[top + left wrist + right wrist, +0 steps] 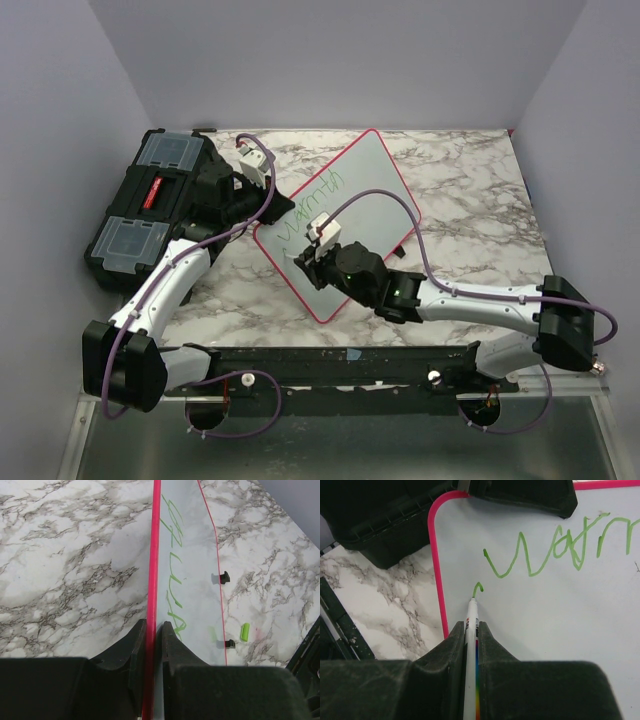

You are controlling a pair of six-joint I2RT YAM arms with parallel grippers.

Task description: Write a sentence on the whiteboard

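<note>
The whiteboard lies at an angle on the marble table, white with a red-pink rim. One line of the green sentence runs near its left edge and reads roughly "warmth". My left gripper is shut on the board's pink rim at the left corner. My right gripper is shut on a white marker. The marker's tip touches the board at the foot of a small green hook stroke, below the first line.
A black toolbox with clear lid compartments stands at the left, close behind the left gripper. A green marker cap lies on the table beside the board's far edge. Two black clips sit on that edge.
</note>
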